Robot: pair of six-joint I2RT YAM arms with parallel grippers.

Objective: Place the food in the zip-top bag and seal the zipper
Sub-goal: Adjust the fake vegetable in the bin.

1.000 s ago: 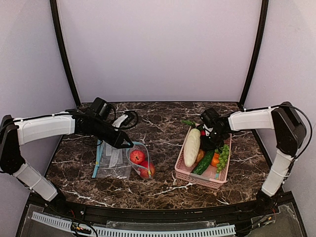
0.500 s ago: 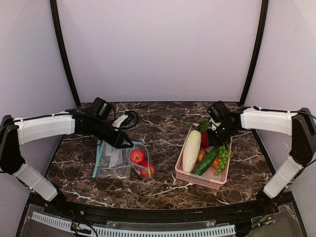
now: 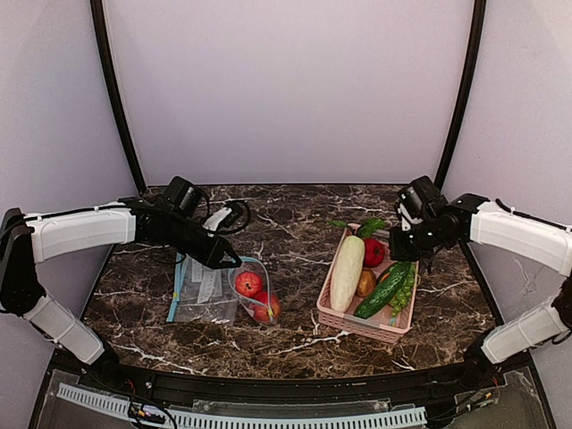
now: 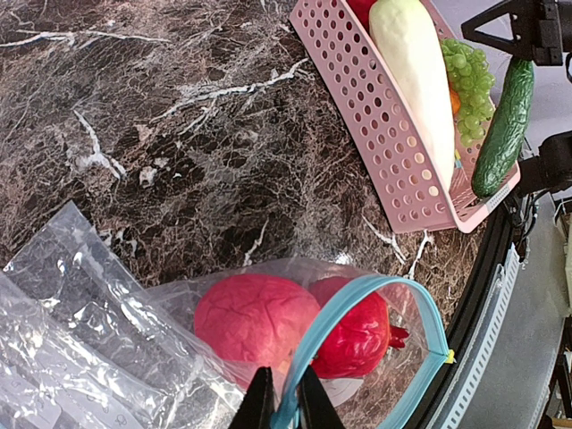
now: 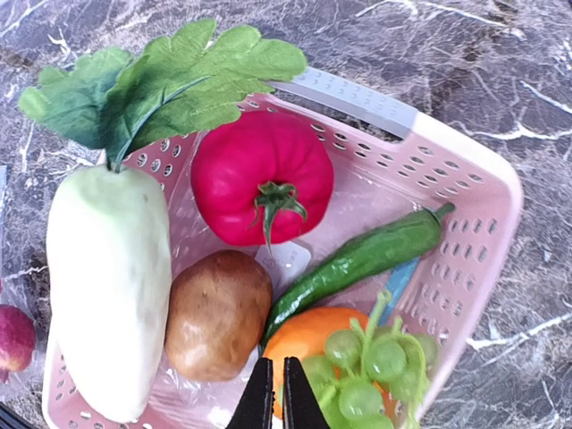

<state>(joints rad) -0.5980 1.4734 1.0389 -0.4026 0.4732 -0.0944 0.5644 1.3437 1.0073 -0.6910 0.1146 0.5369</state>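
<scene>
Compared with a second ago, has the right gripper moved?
Yes. The right gripper has shifted right, from over the pink basket's middle toward its right rim, away from the white radish.

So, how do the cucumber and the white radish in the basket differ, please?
The cucumber is dark green and slim; the radish is white and much thicker. The radish carries green leaves; the cucumber only a stub. The radish lies along one wall, the cucumber slants across. Both are long, but only the radish lies in the pink basket.

No lettering is legible; the white labels [image 3: 207, 284] on the clear bags [image 3: 192, 308] are too blurred
</scene>
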